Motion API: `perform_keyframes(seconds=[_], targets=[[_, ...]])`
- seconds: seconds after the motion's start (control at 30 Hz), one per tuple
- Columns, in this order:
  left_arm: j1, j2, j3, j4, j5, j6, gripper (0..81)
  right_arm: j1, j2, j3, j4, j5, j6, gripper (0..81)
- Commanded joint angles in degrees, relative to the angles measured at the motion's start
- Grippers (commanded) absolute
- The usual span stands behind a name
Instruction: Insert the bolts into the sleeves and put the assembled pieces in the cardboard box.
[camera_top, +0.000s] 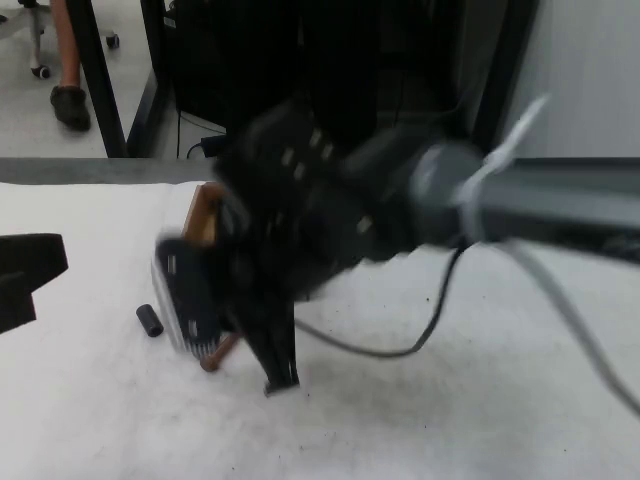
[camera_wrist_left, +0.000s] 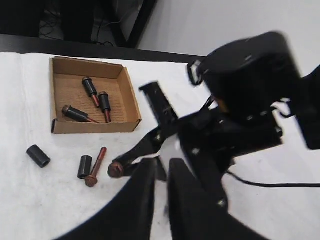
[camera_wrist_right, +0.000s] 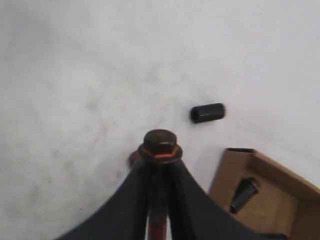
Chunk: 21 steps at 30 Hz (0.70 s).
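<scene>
While a sleeve (camera_wrist_right: 207, 113) lies near the box (camera_wrist_right: 224, 182), the right pincer (camera_wrist_right: 159, 167) clamps a bolt (camera_wrist_right: 160, 144).

The surface (camera_wrist_left: 45, 210) is white and matt, faintly fuzzy like cloth or felt. The cardboard box (camera_wrist_left: 95, 126) is plain brown paperboard, rough and unglazed. The bolt (camera_wrist_right: 159, 145) is reddish-brown metal with a dull sheen on its hex head. The sleeve (camera_wrist_right: 207, 113) is black and matt, perhaps plastic or rubber. The right end effector (camera_wrist_right: 159, 166) is smooth black plastic, slightly glossy.
</scene>
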Motion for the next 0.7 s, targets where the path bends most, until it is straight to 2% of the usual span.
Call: perform_keyframes(seconds=[0.0,0.1,0.23,0.37,0.67], targets=[[-0.2,-0.5,-0.1,-0.2,0.6,-1.1,10.5,0.1,-8.3,-0.5,2.6,-2.4,13.0,0.0],[-0.2,-0.5,-0.1,0.2,-0.4,-3.4,10.5,0.1,-13.7,-0.5,7.3,-2.4,21.1,0.0],[-0.2,0.3,-0.1,2.3,-5.0,-1.9,10.5,0.1,-20.3,-0.5,14.1,-2.4,30.2,0.0],[-0.2,4.2,-0.1,2.4,-6.4,3.1,10.5,0.1,-24.4,-0.5,17.8,-2.4,36.0,0.0],[-0.2,21.3,-0.1,-2.3,-7.9,5.7,10.5,0.1,-30.3,2.2,21.7,0.5,45.6,0.3]])
